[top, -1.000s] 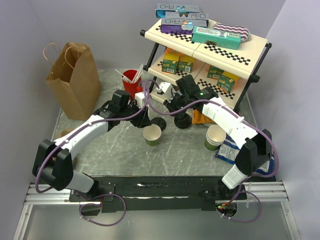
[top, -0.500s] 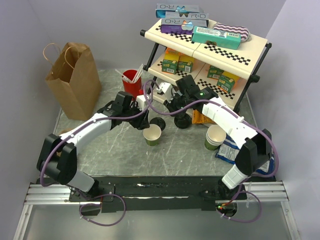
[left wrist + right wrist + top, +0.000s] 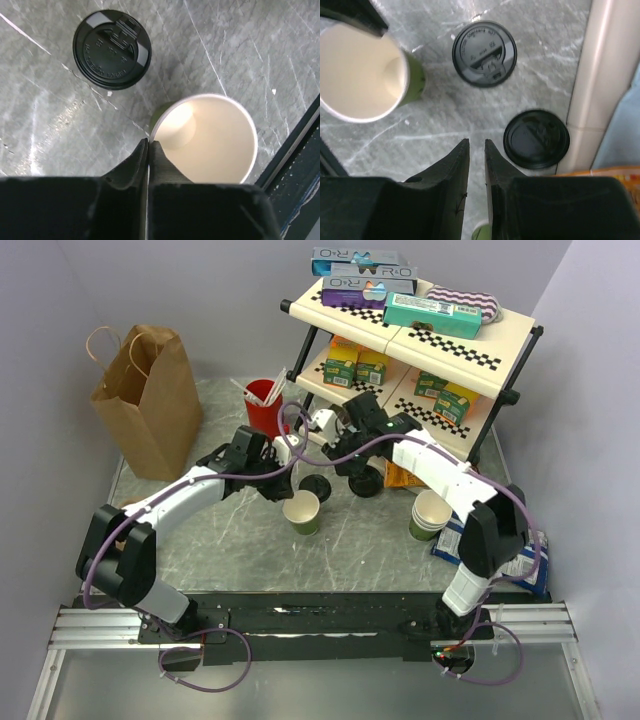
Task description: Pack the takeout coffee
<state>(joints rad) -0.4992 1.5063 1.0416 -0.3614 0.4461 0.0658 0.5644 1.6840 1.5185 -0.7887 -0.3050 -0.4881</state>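
I am watching the left gripper (image 3: 149,145) clenching tight at the rim of the cup (image 3: 210,145). One finger is lying over the tan inside and the other is sitting outside, so it is pinching the cup's wall. The cup is standing upright and lidless on the table (image 3: 230,540), near the middle, just ahead of the left arm. Its lid (image 3: 112,50) is lying flat on the table just beyond it, not touching it.

My right gripper (image 3: 477,142) is hanging released, its fingers narrowly parted with only table showing between them. It is pointing down at the spot between that lid and a second lid (image 3: 536,138), which is lying beside the foot of the rack (image 3: 450,345).

A stack (image 3: 430,512) of green cups is standing to the right, well apart from the cup. The red cup (image 3: 263,405) is sitting behind the left gripper, and the bag (image 3: 145,400) is standing open at the far left.
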